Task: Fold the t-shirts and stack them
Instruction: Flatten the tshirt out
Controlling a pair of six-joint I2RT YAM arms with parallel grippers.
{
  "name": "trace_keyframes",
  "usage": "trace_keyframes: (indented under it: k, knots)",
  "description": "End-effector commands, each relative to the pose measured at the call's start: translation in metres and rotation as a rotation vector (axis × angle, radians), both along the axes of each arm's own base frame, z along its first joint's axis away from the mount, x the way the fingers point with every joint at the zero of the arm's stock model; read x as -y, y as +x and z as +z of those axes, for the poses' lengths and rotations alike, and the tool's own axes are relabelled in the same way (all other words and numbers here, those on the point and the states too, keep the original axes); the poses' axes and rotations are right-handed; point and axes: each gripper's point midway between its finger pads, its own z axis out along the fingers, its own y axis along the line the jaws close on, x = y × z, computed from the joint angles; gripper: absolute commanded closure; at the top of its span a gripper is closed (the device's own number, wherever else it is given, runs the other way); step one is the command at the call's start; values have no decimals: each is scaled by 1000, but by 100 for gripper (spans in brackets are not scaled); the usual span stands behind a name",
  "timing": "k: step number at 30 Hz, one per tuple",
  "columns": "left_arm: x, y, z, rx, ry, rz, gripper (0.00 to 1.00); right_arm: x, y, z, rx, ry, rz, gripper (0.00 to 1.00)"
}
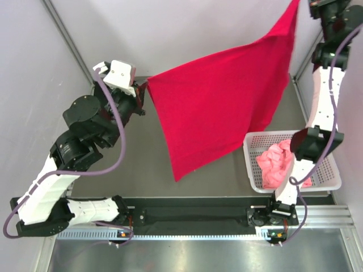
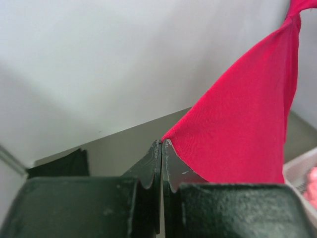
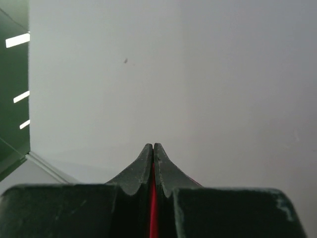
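One smooth, flat-hanging red t-shirt

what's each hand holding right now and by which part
Both hold the red t-shirt, which hangs spread between them. The left hand pinches one upper corner and the right hand pinches the other.

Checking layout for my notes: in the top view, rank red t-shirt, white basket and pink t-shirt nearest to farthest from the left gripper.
1. red t-shirt: corner pinched in the left gripper.
2. white basket: off to the right.
3. pink t-shirt: inside that basket.
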Motion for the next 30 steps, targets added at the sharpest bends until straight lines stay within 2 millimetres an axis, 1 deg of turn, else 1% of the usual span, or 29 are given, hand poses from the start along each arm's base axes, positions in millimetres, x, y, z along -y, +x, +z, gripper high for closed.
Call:
trace_keyframes:
  k: [1, 3, 5, 6, 8, 9, 11, 12, 14, 15, 16, 17, 18, 20, 21, 23, 24, 26, 27, 28, 29, 30]
  knots:
    - [-42, 4, 26, 74, -53, 182, 100, -11, -4, 24, 112, 25, 10, 100]
    - [-56, 0, 31, 81, -79, 219, 100, -14, -4, 25, 116, 32, 14, 100]
    - [-63, -4, 37, 89, -115, 228, 100, -19, -9, 31, 135, 40, 24, 100]
    - [-68, -8, 43, 98, -135, 226, 100, -21, -15, 37, 152, 43, 30, 100]
    - [-72, -11, 46, 97, -152, 222, 100, -25, -24, 47, 176, 54, 45, 100]
    - [-77, -14, 50, 101, -168, 223, 100, -28, -35, 56, 197, 53, 50, 100]
    - [-80, -18, 53, 99, -197, 212, 100, -32, -48, 67, 221, 60, 64, 100]
    - [-86, -23, 56, 105, -220, 207, 100, -35, -60, 77, 243, 61, 70, 100]
    - [-90, -31, 62, 115, -266, 178, 100, -38, -73, 86, 260, 61, 78, 100]
    - [-96, -37, 66, 127, -288, 161, 100, -41, -88, 97, 279, 58, 80, 100]
    - [-96, -41, 69, 135, -304, 136, 100, -41, -94, 100, 283, 58, 80, 100]
    - [-91, -47, 74, 149, -307, 83, 100, -41, -101, 104, 290, 59, 83, 100]
    - [-93, -53, 77, 153, -305, 55, 100, -42, -119, 115, 315, 56, 83, 100]
    - [-89, -61, 83, 161, -311, -7, 100, -40, -129, 119, 318, 67, 84, 100]
    - [-92, -67, 89, 170, -325, -25, 100, -41, -145, 128, 341, 65, 85, 100]
    - [-92, -74, 92, 172, -339, -67, 100, -37, -160, 136, 358, 75, 89, 100]
    - [-94, -82, 97, 185, -354, -100, 100, -37, -175, 144, 380, 76, 92, 100]
    - [-96, -90, 102, 195, -377, -134, 100, -31, -191, 153, 401, 91, 88, 100]
    - [-100, -97, 105, 206, -390, -156, 100, -32, -206, 160, 421, 91, 88, 100]
    - [-101, -99, 106, 208, -395, -165, 100, -28, -210, 162, 424, 102, 85, 100]
    - [-102, -101, 106, 210, -394, -169, 100, -30, -223, 167, 442, 101, 89, 100]
    - [-105, -104, 107, 215, -401, -176, 100, -27, -227, 168, 443, 109, 90, 100]
